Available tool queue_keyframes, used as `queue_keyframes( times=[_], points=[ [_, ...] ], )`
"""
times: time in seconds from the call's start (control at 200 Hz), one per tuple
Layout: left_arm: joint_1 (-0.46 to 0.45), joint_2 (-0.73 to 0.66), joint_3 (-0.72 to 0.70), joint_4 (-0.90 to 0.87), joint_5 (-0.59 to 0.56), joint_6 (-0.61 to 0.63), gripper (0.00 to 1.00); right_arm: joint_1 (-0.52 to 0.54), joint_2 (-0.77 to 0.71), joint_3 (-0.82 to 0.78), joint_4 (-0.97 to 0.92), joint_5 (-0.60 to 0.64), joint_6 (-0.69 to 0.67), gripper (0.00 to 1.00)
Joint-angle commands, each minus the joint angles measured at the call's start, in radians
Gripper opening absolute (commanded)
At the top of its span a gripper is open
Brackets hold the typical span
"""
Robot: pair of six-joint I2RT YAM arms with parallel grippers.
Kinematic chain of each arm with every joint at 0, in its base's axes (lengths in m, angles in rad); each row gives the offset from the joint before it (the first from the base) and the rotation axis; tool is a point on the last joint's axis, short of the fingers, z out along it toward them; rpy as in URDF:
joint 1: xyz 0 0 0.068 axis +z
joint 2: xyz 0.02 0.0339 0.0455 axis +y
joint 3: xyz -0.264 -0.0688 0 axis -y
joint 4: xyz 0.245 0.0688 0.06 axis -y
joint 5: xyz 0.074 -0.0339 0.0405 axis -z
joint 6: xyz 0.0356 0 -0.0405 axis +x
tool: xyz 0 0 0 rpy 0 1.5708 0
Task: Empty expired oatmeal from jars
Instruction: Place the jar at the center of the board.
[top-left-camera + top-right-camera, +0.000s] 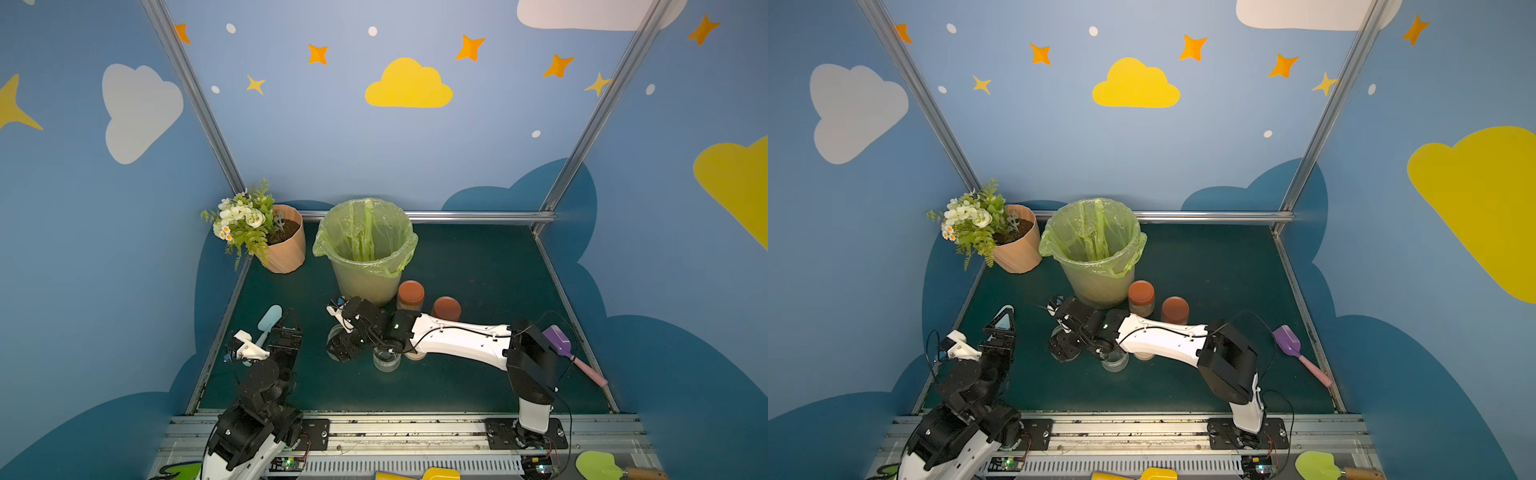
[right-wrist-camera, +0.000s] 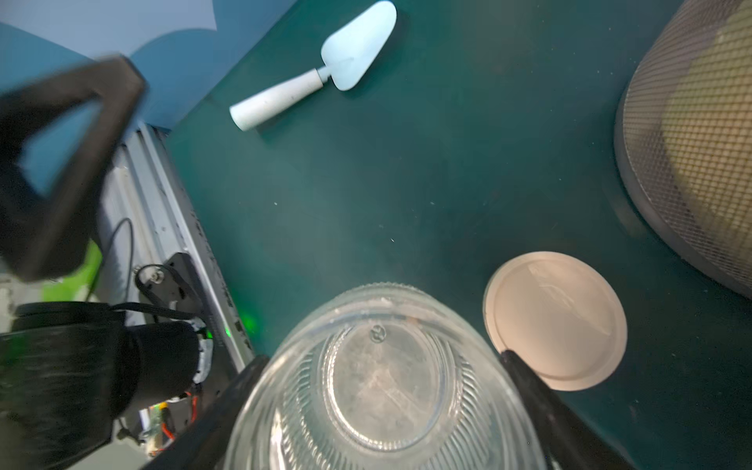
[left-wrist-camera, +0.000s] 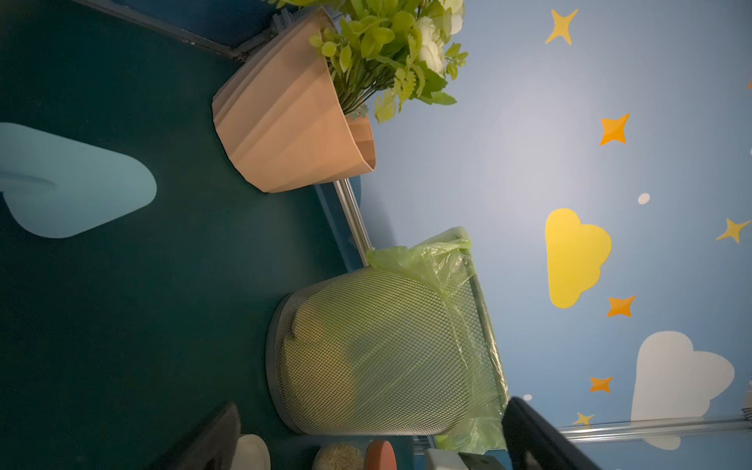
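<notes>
Count, jars: four.
- Two closed jars with rust-orange lids point(image 1: 410, 293) point(image 1: 446, 308) stand side by side just in front of the bin point(image 1: 365, 286). Tan oatmeal point(image 3: 339, 457) shows through the glass.
- One open jar point(image 1: 386, 360) stands on the bench point(image 1: 457, 270), partly under the right forearm.
- One open jar point(image 2: 378, 407), clear through to its ribbed base, is clamped between the fingers of the right gripper point(image 2: 376, 366).

Beige lids: one lies flat just beside the held jar point(image 2: 555, 319). Another edge shows under the forearm point(image 1: 415, 355); I cannot tell whether it is the same lid.

Left gripper point(image 1: 291, 318): released, fingers spread wide, holding nothing, near the blue scoop point(image 1: 270, 318).

Scoops: the blue one, a purple one with a pink handle point(image 1: 559, 340) at the bench's right edge, and a lime one point(image 1: 594, 464) and a yellow one on the front rail.

One mesh bin lined with a green bag, and one peach flower pot point(image 1: 286, 253) in the back left corner.

Surface: dark green mat. Room: blue walls with painted clouds and stars, and aluminium framing.
</notes>
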Motion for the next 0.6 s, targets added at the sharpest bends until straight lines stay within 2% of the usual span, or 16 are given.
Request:
queue_keyframes(
  times=[0.0,0.145,0.396,0.596],
  points=[
    [0.004,0.029,0.026,-0.015,-0.005,0.082,1.00,0.013,0.035,-0.005,-0.022,0.019,-0.059,0.35],
    [0.004,0.078,0.013,0.029,0.020,0.128,1.00,0.022,0.079,-0.029,-0.002,0.028,-0.088,0.37],
    [0.004,0.212,0.024,0.076,0.026,0.163,1.00,0.034,0.141,-0.045,0.044,0.029,-0.099,0.48],
    [0.004,0.234,0.036,0.083,0.002,0.188,1.00,0.033,0.162,-0.071,0.060,0.039,-0.094,0.76]
  ],
)
